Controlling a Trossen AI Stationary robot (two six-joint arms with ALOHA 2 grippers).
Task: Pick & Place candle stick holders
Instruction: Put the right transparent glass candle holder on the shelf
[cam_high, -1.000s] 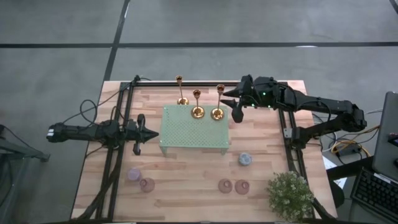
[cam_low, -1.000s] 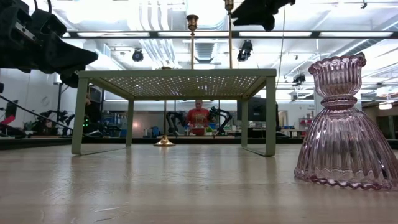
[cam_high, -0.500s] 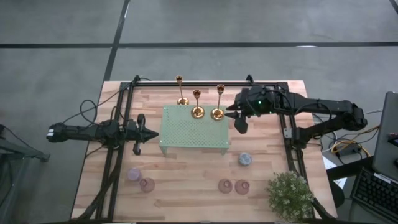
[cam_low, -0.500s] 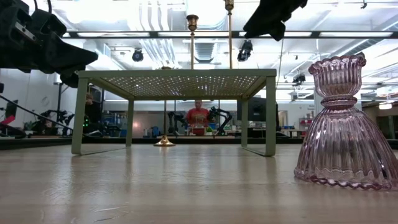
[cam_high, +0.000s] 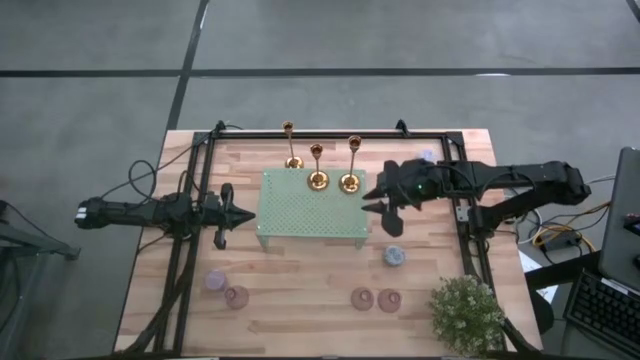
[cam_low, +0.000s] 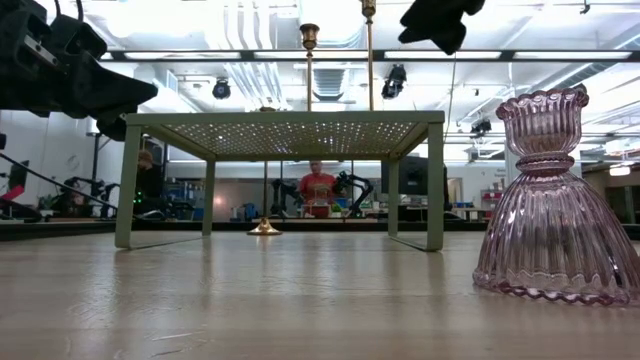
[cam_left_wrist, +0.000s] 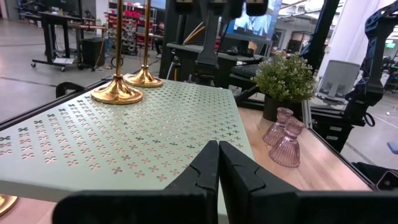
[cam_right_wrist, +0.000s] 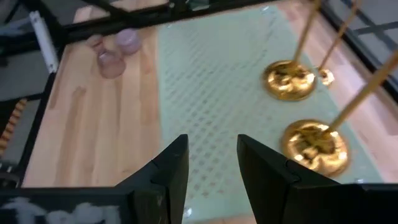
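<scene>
Three gold candlesticks stand upright at the far middle. Two stand on their round bases on the green perforated rack (cam_high: 312, 210): the right one (cam_high: 351, 168) and the middle one (cam_high: 317, 168). The third (cam_high: 291, 147) stands on the wood behind the rack. My right gripper (cam_high: 374, 200) is open and empty, raised beside the rack's right edge, just near of the right candlestick; in its wrist view (cam_right_wrist: 211, 163) two gold bases (cam_right_wrist: 314, 147) lie ahead. My left gripper (cam_high: 236, 213) is shut and empty, at the rack's left edge (cam_left_wrist: 217, 163).
Small squat glass pieces stand on the near half of the table: lavender (cam_high: 215, 280), pink (cam_high: 237, 296), a pink pair (cam_high: 375, 298) and a blue one (cam_high: 395, 256). A potted plant (cam_high: 466, 312) is at the near right corner. Black frame rails (cam_high: 466, 230) run along both sides.
My right gripper has moved from beside the right candlestick toward the table's near edge, along the rack's right side. The candlesticks have stayed in place.
</scene>
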